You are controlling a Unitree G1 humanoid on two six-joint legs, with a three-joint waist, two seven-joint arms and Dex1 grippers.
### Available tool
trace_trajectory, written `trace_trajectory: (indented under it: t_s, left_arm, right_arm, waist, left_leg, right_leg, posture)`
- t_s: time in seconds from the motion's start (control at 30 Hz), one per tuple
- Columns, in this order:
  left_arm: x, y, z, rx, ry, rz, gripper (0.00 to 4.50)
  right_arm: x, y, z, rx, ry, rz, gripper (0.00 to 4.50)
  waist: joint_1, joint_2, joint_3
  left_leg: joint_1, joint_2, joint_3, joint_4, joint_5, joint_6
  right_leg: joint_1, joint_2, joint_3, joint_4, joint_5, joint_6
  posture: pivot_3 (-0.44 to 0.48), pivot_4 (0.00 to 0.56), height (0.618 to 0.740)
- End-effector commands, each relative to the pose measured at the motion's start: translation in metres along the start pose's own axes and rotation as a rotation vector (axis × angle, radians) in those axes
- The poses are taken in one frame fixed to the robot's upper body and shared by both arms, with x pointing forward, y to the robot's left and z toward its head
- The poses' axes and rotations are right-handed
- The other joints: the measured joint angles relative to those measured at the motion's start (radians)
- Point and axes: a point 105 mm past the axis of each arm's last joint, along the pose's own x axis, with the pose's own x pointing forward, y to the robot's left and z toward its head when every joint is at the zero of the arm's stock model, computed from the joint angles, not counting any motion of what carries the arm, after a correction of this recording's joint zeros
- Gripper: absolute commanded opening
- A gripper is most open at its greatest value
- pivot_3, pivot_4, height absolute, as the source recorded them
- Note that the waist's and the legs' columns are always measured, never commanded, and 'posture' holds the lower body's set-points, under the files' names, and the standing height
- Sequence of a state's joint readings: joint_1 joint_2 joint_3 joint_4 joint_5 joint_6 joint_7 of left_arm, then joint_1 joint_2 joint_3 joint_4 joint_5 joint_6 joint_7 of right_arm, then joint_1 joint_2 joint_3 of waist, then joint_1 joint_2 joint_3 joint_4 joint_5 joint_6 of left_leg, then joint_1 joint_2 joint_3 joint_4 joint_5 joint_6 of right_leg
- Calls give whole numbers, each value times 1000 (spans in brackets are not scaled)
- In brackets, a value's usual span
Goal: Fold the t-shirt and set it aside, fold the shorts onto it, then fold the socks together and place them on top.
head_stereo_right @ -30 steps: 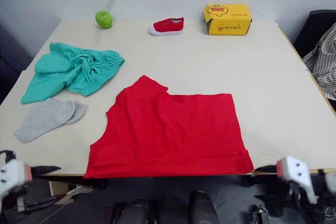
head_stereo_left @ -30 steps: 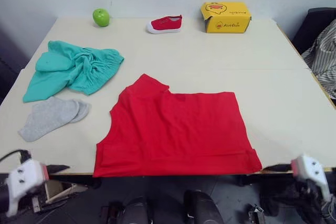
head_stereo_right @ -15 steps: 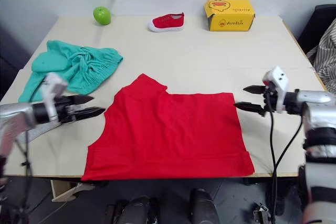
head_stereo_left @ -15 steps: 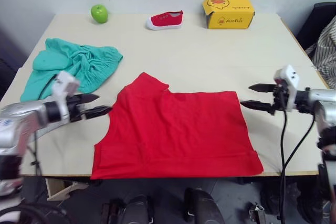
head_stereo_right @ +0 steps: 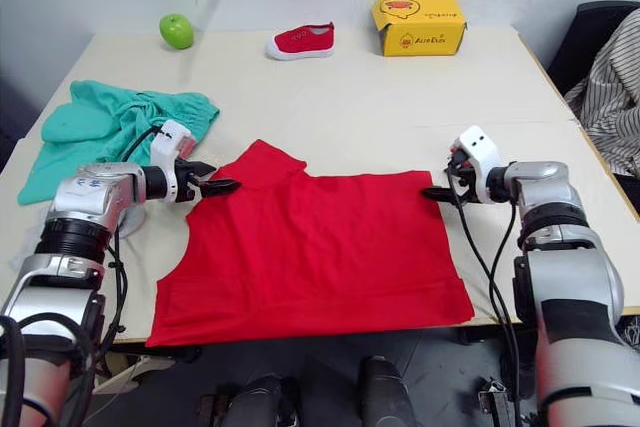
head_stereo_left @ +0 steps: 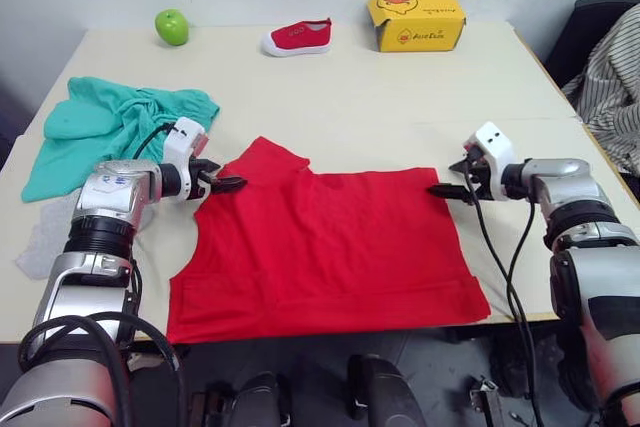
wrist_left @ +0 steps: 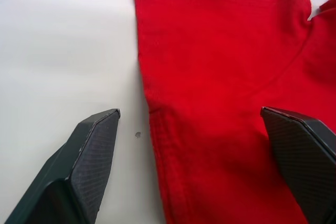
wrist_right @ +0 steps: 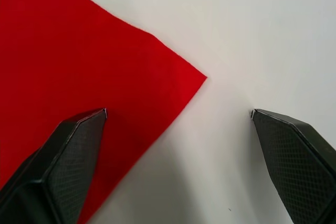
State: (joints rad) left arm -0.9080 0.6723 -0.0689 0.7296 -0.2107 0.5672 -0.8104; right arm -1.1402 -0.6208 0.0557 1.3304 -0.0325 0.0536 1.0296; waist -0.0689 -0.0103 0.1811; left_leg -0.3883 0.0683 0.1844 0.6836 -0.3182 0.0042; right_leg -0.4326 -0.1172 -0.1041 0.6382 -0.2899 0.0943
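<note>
I've brought both arms in since half a second ago: left gripper (head_stereo_left: 222, 184) now straddles the t-shirt (head_stereo_left: 330, 242) sleeve edge, right gripper (head_stereo_left: 447, 183) its far corner, both spread wide, holding nothing. Left lie socks (head_stereo_left: 40, 242) and shorts (head_stereo_left: 110, 122); beyond, apple (head_stereo_left: 171, 26), shoe (head_stereo_left: 296, 37), yellow box (head_stereo_left: 416, 19).

The t-shirt (head_stereo_left: 325, 242) is matt red knit cloth with a fine ribbed weave and a stitched hem, lying on a table (head_stereo_left: 400, 107) whose pale top looks smooth and matt. Both the left gripper (wrist_left: 191, 124) and the right gripper (wrist_right: 178, 116) have dark fingers (wrist_left: 89, 156) with a fine cross-hatched texture and a dull sheen. The shorts (head_stereo_left: 105, 127) are soft, crumpled teal cloth, the box (head_stereo_left: 415, 19) is matt yellow printed card, and the apple (head_stereo_left: 171, 26) is glossy.
</note>
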Motion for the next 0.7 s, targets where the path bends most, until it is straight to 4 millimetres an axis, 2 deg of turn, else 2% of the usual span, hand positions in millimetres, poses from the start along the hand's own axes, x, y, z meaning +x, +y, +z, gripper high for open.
trace_trajectory:
  t_s: [0.03,0.3,0.4,0.7]
  left_arm:
    - [-5,3,13,29,-28,2,4500]
    - [-12,4,5,23,-3,-8,4500]
    - [-13,5,5,20,-3,-6,4500]
    - [-10,6,5,-6,-16,4,4500]
  right_arm:
    - [4,0,15,-13,-47,-17,4478]
    - [16,11,10,30,-52,14,4478]
    - [18,13,13,37,-80,23,3603]
    - [21,18,12,23,-90,45,359]
  waist:
    - [-3,0,0]
    - [-16,0,0]
    - [-17,0,0]
    - [-16,0,0]
  left_leg:
    - [0,0,0,0,0,0]
    - [0,0,0,0,0,0]
    - [0,0,0,0,0,0]
    - [0,0,0,0,0,0]
  right_leg:
    - [0,0,0,0,0,0]
    - [0,0,0,1,0,0]
    - [0,0,0,1,0,0]
    - [0,0,1,1,0,0]
  posture:
    - [0,150,740]
    - [0,150,740]
    - [0,150,740]
    - [0,150,740]
